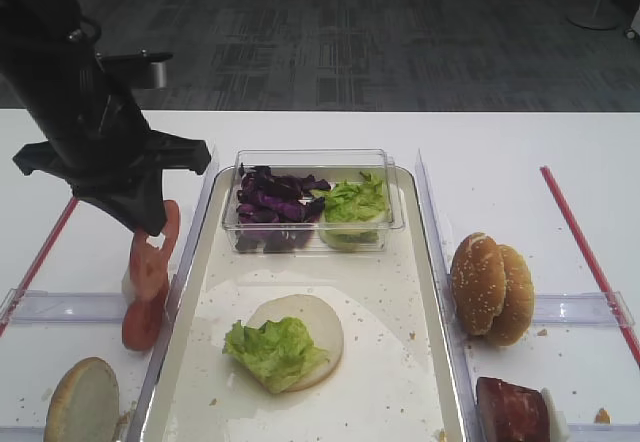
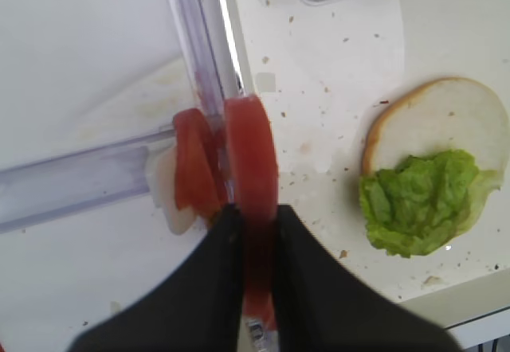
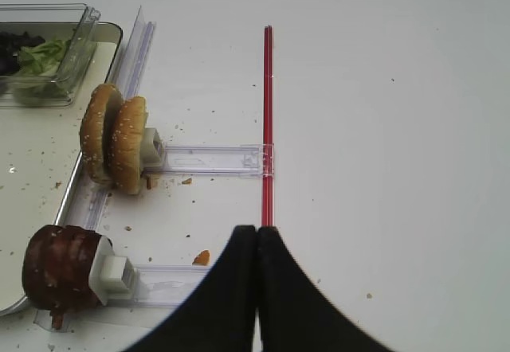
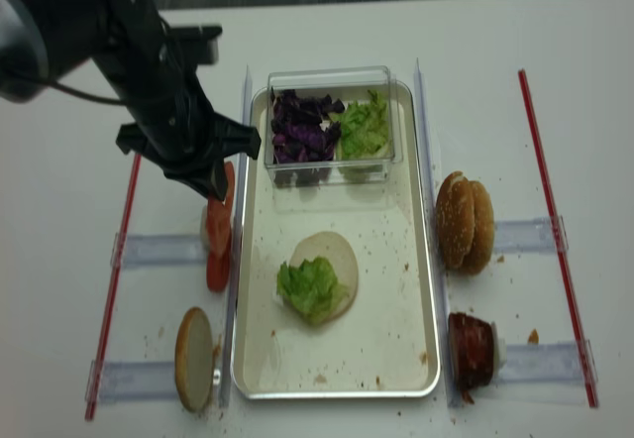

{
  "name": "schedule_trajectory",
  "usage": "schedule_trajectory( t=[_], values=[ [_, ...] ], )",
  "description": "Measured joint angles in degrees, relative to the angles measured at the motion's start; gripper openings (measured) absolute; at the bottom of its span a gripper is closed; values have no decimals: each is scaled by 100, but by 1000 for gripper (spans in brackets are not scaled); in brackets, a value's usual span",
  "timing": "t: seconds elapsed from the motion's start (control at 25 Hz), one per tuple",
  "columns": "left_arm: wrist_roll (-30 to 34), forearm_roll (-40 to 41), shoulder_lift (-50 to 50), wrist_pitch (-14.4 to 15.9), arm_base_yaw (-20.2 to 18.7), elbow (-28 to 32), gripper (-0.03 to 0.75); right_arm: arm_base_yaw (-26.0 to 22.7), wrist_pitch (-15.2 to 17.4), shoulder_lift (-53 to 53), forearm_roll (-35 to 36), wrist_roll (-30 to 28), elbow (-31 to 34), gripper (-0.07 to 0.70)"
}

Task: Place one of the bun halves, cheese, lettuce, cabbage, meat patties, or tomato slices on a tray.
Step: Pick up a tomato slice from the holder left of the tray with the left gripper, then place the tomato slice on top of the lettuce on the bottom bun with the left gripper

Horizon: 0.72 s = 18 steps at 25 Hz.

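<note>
The left gripper (image 2: 253, 232) has its fingers (image 2: 215, 264) clamped on a tomato slice (image 2: 251, 165) standing on edge, long axis running near-to-far, just left of the tray (image 2: 319, 129), while the right gripper (image 3: 256, 244) is pressed together over bare table (image 3: 382, 129).

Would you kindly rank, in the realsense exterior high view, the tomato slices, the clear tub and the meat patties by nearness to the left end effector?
1. Tomato slices, directly under the left end effector, left of the tray.
2. Clear tub, at the tray's far end.
3. Meat patties, right of the tray, near corner.
</note>
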Motion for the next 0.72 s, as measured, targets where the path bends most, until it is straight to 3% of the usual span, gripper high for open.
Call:
schedule_trajectory(
  t=[0.24, 0.4, 0.56, 0.72],
  values=[
    [26, 0, -24, 65, 0, -47, 53, 0, 0, 0, 0, 0, 0, 36],
    [401, -185, -24, 245, 0, -47, 53, 0, 0, 0, 0, 0, 0, 36],
    [1019, -922, -24, 518, 0, -47, 53, 0, 0, 0, 0, 0, 0, 36],
    [1716, -1814, -24, 588, 0, -47, 52, 0, 0, 0, 0, 11, 0, 36]
  ],
)
